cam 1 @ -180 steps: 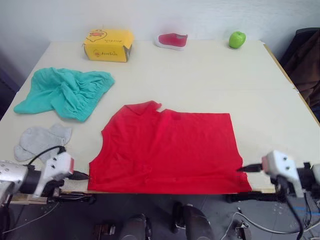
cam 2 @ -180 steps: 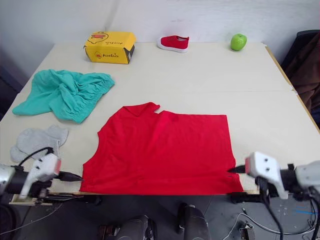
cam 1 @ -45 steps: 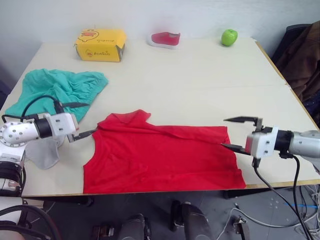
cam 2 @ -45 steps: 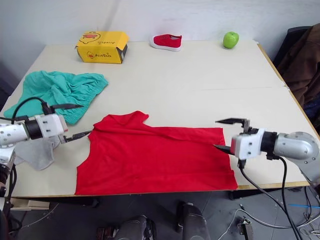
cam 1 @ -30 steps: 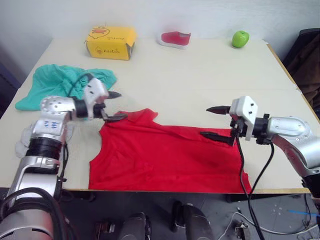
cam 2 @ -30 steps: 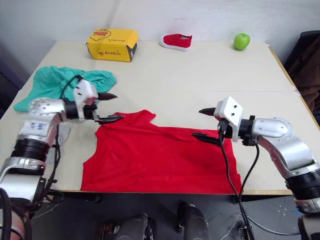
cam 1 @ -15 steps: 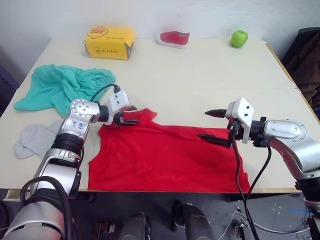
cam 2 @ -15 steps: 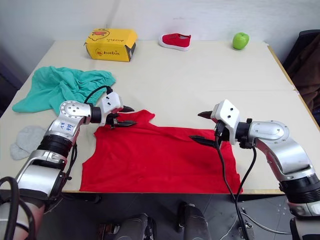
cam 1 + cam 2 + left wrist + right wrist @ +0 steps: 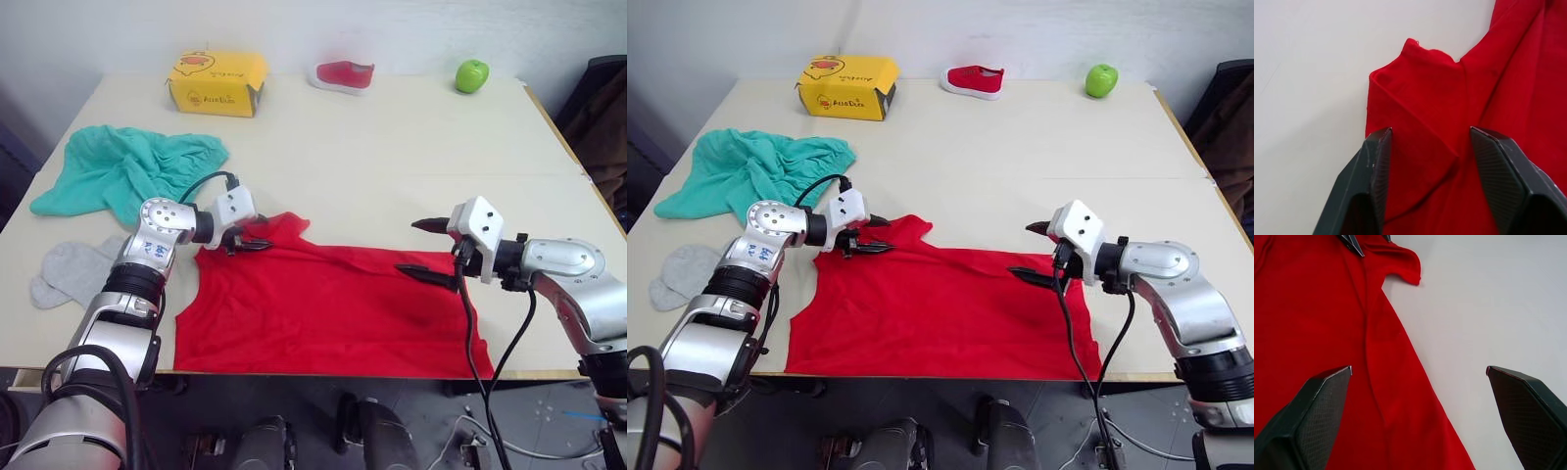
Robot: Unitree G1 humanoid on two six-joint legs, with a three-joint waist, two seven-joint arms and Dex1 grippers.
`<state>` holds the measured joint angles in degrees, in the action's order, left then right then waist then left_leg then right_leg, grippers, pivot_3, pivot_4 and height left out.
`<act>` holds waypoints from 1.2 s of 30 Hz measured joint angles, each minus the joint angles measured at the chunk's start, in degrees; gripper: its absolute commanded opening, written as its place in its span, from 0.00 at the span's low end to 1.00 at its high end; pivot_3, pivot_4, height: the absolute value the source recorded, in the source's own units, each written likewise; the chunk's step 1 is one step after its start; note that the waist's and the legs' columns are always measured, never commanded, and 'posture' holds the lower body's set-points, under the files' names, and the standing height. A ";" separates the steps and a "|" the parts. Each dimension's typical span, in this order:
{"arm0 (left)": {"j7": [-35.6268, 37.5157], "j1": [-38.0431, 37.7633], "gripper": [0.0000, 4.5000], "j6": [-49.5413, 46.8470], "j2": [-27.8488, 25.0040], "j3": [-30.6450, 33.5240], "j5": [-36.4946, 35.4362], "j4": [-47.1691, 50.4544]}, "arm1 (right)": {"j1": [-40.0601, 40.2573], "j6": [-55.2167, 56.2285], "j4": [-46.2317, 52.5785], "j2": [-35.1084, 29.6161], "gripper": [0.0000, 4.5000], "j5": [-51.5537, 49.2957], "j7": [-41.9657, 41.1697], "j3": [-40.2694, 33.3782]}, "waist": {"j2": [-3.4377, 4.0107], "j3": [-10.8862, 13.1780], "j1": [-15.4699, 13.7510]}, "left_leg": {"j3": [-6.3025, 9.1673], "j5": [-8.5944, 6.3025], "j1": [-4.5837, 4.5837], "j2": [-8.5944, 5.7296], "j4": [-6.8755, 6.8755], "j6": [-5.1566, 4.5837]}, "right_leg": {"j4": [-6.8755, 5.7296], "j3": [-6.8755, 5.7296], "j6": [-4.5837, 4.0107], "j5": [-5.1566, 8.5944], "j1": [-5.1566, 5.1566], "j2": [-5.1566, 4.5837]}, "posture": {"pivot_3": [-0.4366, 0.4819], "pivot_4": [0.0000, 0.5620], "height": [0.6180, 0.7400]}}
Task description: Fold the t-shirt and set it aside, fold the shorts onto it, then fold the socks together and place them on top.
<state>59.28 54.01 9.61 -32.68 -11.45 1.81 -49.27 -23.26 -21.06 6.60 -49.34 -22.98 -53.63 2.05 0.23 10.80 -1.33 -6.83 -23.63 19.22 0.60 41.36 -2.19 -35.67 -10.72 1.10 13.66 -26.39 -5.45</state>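
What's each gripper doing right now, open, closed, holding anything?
Left gripper: open, fingers on either side of a fold of the t-shirt at its sleeve.
Right gripper: open wide over the t-shirt's far edge, holding nothing.

red t-shirt [image 9: 323, 308] flat, shorts [image 9: 122, 176] crumpled — socks [image 9: 69, 272] beside

Pretty plain room: a big pale cream bench [image 9: 392, 147] with a faint seam across its right half, pushed up near a white wall [image 9: 294, 24]. Dark chair with something brown draped on it [image 9: 600, 108] at right; grey floor [image 9: 549, 411] with cables below.
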 measured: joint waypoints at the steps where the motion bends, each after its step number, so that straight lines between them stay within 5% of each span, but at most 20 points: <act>1: -0.31 0.00 0.34 0.31 0.00 0.16 0.34 -0.71 | 0.42 0.20 -0.22 0.00 1.00 0.48 -0.26 -0.09 | 0.00 0.00 0.03 | -0.01 0.00 0.00 0.00 0.00 0.00 | 0.00 0.00 0.00 0.00 0.00 0.00 | 0.48 0.27 1.00; 6: -0.87 0.02 0.01 1.48 0.04 0.25 1.05 -1.76 | 1.73 1.84 -1.78 0.00 1.00 2.78 -1.27 -0.09 | 0.00 0.00 0.07 | -0.01 0.00 -0.01 0.00 0.00 0.00 | 0.00 0.01 0.00 0.00 0.00 0.00 | 0.48 0.27 1.00; 18: 3.29 0.08 0.01 0.04 0.01 3.21 -1.08 -1.30 | 4.32 7.54 -6.37 -0.02 1.00 7.78 -2.63 -0.34 | 0.00 0.00 0.14 | -0.01 0.00 -0.01 0.01 0.00 0.00 | 0.00 0.00 0.00 0.00 0.00 0.00 | 0.48 0.27 1.00; 24: 11.75 -0.12 0.01 -8.33 -3.57 7.96 -8.49 8.50 | 4.36 8.69 -9.07 -0.01 1.00 9.55 -3.10 -0.33 | 0.00 0.00 0.21 | -0.01 0.00 -0.02 0.02 -0.01 0.00 | -0.01 0.01 0.00 0.00 -0.01 0.01 | 0.48 0.27 1.00; 31: 20.55 -10.98 0.01 -16.20 -9.19 8.56 -13.41 23.15 | 3.98 8.95 -9.77 0.48 1.00 9.61 -3.27 -0.52 | 0.01 0.00 1.19 | 0.01 0.02 -0.04 0.04 -0.02 0.04 | -0.04 0.05 -0.01 0.01 0.00 0.02 | 0.48 0.27 1.00; 36: 26.70 -20.17 0.01 -14.95 -17.77 8.47 -14.12 30.86 | 3.94 9.54 -10.63 0.71 1.00 9.61 -3.51 -0.69 | 0.03 0.01 1.53 | 0.01 0.02 -0.06 0.07 -0.05 0.06 | -0.03 0.08 -0.06 0.03 -0.02 0.01 | 0.48 0.27 1.00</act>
<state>85.97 33.84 -5.34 -50.44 -2.98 -12.31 -18.41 -19.32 -11.52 -4.03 -48.63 -13.37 -57.14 1.36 0.26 10.81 0.20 -6.82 -23.61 19.16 0.67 41.31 -2.13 -35.69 -10.64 1.04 13.69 -26.41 -5.44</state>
